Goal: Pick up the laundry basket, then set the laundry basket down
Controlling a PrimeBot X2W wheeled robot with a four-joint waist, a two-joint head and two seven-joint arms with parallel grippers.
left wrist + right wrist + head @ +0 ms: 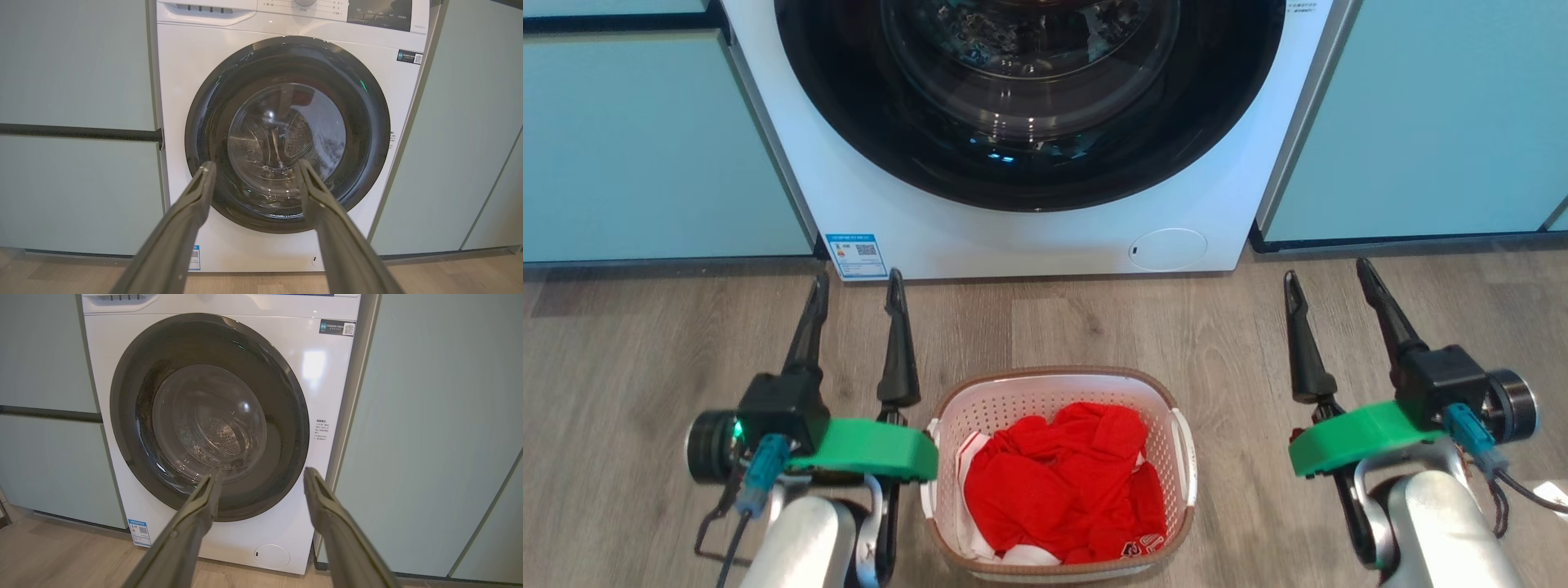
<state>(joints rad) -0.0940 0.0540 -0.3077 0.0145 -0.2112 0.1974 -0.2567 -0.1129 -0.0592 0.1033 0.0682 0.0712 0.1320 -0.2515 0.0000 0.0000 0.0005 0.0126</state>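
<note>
Nearest us, the basket (1054, 373) is sitting on the wood floor (1111, 318) between our arms, holding red clothes (1062, 490). We are hovering our left gripper (858, 278) near its left side and our right gripper (1326, 271) farther off on its right. Both have fingers spread wide and are grasping nothing. Both are pointing at the washer (1013, 237), which is standing beyond, between pale green cabinets (645, 147).

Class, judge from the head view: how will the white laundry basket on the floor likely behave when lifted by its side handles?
The laundry basket probably stays stiff: its perforated plastic walls hold their shape. It is likely light, since it holds soft red clothes. Lifted by one handle alone, it would probably tilt.
</note>
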